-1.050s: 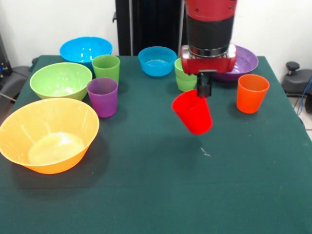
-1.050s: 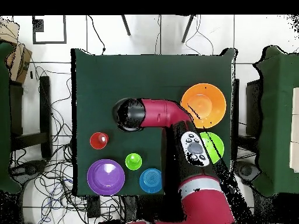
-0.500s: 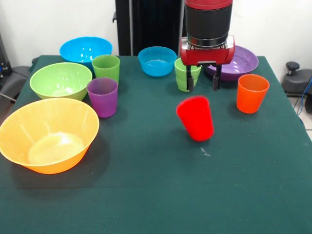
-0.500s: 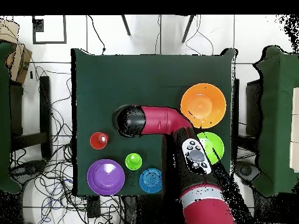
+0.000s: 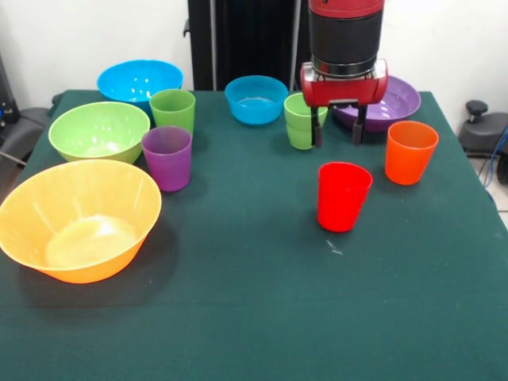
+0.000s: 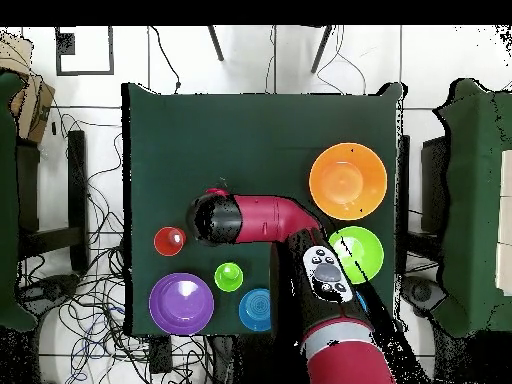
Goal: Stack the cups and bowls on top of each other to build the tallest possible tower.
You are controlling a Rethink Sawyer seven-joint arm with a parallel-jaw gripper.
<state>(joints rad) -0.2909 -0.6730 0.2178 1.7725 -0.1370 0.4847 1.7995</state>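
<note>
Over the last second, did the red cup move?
Yes. The red cup left the end effector, dropped and now stands upright, nearer the orange cup.

Bowls [image 5: 100, 129] line the table's [image 5: 238, 317] left and far edges, cups [image 5: 344, 196] standing between them toward the right edge.
</note>
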